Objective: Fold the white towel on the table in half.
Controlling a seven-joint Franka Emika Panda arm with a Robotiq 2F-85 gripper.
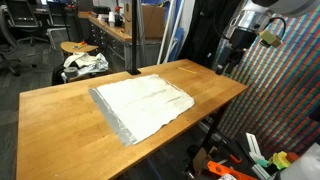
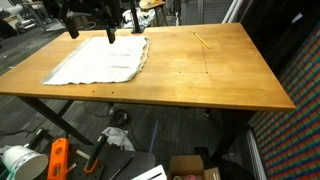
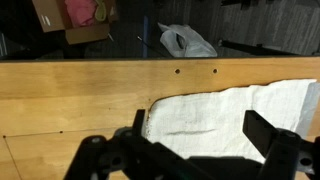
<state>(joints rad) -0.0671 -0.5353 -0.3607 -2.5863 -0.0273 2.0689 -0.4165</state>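
1. The towel (image 1: 140,103) lies flat on the table (image 1: 55,118), left of centre, with its grey hem toward 7 o'clock and its frayed edge toward 2 o'clock.
2. The gripper (image 1: 232,55) hangs at 2 o'clock from the towel, up by the far corner. Its jaws are spread wide and hold nothing.
3. In the wrist view the gripper (image 3: 190,150) looks down on the towel's ragged end, and the table's edge runs across at 12 o'clock, close beyond it.
4. I'd worry the cloth is thin and pressed to the wood, so the fingers could scrape the top and close on nothing.
5. Catching a wrinkle instead of the corner would likely fold it crooked.
6. A sideways drag near that edge could pull the cloth over the side.
7. To the right there is broad bare wood, broken only by a thin stick (image 2: 202,40) at 1 o'clock, so there is plenty of room to swing.
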